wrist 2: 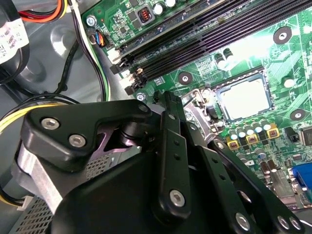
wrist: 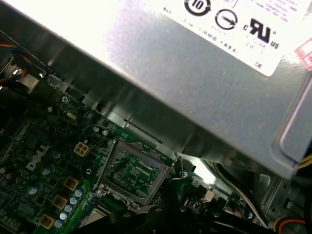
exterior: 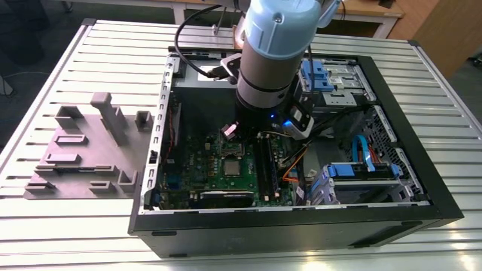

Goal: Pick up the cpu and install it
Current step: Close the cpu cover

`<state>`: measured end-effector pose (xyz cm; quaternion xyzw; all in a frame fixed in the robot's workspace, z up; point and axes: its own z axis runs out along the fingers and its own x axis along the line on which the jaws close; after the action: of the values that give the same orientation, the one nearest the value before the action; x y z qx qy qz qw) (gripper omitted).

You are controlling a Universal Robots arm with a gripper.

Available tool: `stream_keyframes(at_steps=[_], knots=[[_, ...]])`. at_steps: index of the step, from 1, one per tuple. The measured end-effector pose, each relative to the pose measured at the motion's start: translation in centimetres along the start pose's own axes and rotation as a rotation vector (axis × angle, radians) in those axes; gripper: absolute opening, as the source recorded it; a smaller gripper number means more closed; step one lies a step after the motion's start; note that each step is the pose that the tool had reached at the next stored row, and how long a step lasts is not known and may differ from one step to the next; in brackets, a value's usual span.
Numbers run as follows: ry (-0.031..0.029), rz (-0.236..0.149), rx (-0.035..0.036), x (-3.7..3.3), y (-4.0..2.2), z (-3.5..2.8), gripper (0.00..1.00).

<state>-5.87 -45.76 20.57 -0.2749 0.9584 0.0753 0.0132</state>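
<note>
In the exterior view, the arm (exterior: pixel 265 68) is standing inside the open computer case (exterior: pixel 286 228), whose walls are hemming it in on all sides. The cpu (exterior: pixel 229 167) is lying in its socket on the motherboard (exterior: pixel 200 164), just beside the arm's lower end.

In the second wrist view, the gripper (wrist 2: pixel 169 109) is hanging just beside the socket frame (wrist 2: pixel 201 111) and near the cpu (wrist 2: pixel 243 100). It is fully shut, with nothing in it.

In the first wrist view, the power supply (wrist: pixel 204 83) is crowding the socket frame (wrist: pixel 130 170), leaving little room.
</note>
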Motion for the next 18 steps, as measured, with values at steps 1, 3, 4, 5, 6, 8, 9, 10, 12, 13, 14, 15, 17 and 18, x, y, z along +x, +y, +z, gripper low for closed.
stream_keyframes(at_steps=[1, 3, 4, 5, 6, 8, 9, 10, 12, 13, 14, 15, 17, 18], knots=[[-0.0002, 0.0, -0.0008, 0.01, -0.01, -0.04, 0.1], [0.0001, 0.0, -0.0019, 0.0, -0.01, -0.07, 0.1], [0.0003, 0.0, -0.0019, 0.0, -0.01, -0.07, 0.1], [0.0004, 0.0, -0.0019, 0.0, -0.01, -0.07, 0.1], [0.0006, 0.0, -0.0019, 0.0, -0.01, -0.08, 0.1], [0.0007, 0.0, -0.0018, 0.01, -0.01, -0.09, 0.1], [0.0007, 0.0, -0.0018, 0.01, -0.01, -0.08, 0.1], [0.001, 0.0, -0.002, 0.01, -0.01, -0.09, 0.1], [0.0023, 0.001, -0.0026, 0.01, -0.01, -0.16, 0.1], [0.0035, 0.001, -0.0033, 0.01, -0.02, -0.2, 0.1], [0.0051, 0.001, -0.0044, 0.01, -0.02, -0.25, 0.1], [0.0069, 0.001, -0.0057, 0.01, -0.02, -0.31, 0.1], [0.0111, 0.002, -0.0087, 0.02, -0.02, -0.39, 0.1], [0.013, 0.002, -0.0102, 0.01, -0.03, -0.4, 0.1]])
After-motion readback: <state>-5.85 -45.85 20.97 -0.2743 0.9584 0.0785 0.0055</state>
